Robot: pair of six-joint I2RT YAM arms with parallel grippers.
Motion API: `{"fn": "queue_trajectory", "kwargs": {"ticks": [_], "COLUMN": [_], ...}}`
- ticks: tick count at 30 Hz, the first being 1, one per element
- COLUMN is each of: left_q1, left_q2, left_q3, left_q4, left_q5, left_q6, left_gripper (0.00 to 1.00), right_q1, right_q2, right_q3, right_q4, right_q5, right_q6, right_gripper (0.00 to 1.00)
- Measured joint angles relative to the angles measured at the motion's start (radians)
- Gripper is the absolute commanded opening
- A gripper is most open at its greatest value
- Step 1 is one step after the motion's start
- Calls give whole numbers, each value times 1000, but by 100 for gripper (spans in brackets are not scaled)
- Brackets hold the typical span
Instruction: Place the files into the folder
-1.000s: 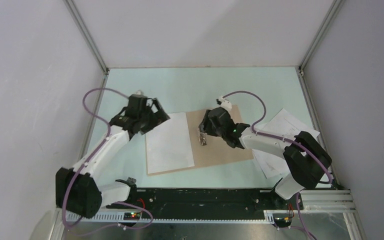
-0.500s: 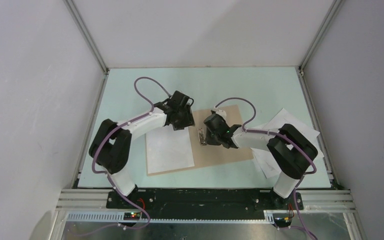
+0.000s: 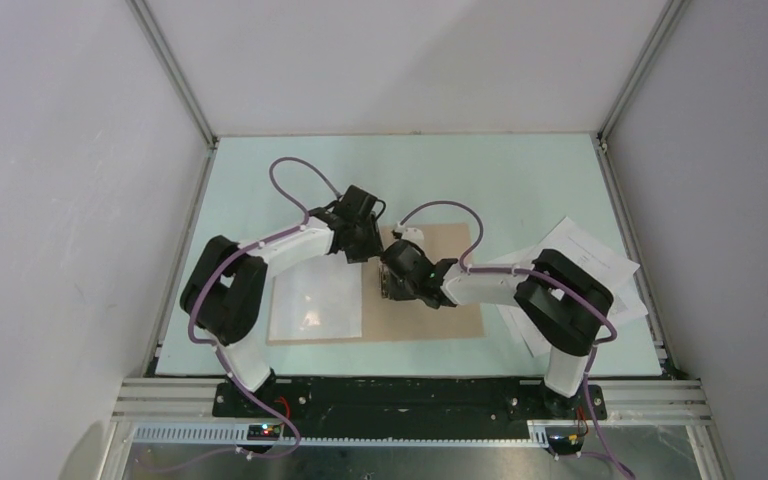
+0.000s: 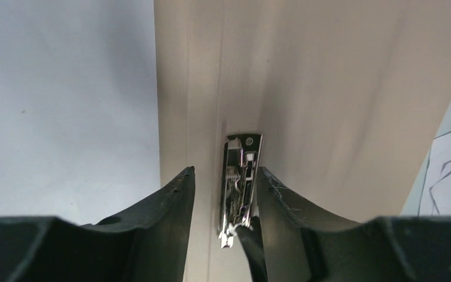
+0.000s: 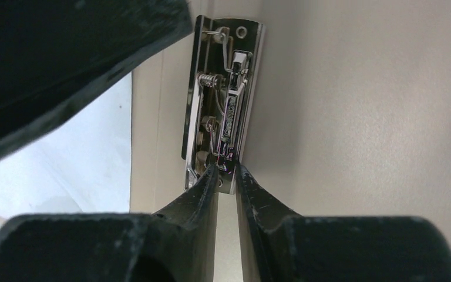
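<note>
Overhead, pale-green counter [image 3: 260, 180] carries everything; tan folder [image 3: 457, 318] lies open and flat at centre, spine running near-to-far. L leaf is covered by one white sheet [image 3: 315, 300] of the files, square to the card, its R edge stopping just short of the spine; R leaf bare. More of the files, loose sheets [image 3: 592, 262] w/ small print, lie fanned at the counter's R side beside the folder, partly hidden by the R arm [image 3: 490, 285]. Both arms reach inward & meet over the spine; L arm [image 3: 280, 245] comes from the L, R arm from the R. L pincer [image 4: 225, 173] hangs low over the spine, fingers spread, straddling the spine clip [image 4: 239, 176]; its R finger sits at the clip's edge, its L finger stands clear w/ bare card showing between. R pincer [image 5: 226, 170] meets the same clip from the opposite end; fingers pressed nearly together, tips still closing over the clip's near end, only a narrow slit btwn them. Clip itself: small chromed plate w/ coil spring & lever visible, lying along the spine crease, just beside the sheet's edge.
</note>
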Motion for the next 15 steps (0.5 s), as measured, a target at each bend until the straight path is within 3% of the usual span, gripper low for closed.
{"fn": "queue_trajectory", "kwargs": {"ticks": [15], "left_q1": [-16], "left_q2": [62], "left_q3": [-16], "left_q4": [0], "left_q5": [-61], "left_q6": [0], "left_gripper": [39], "right_q1": [19], "right_q2": [-31], "right_q3": [-122], "right_q4": [207], "right_q5": [-49], "right_q6": [-6], "right_gripper": [19]}}
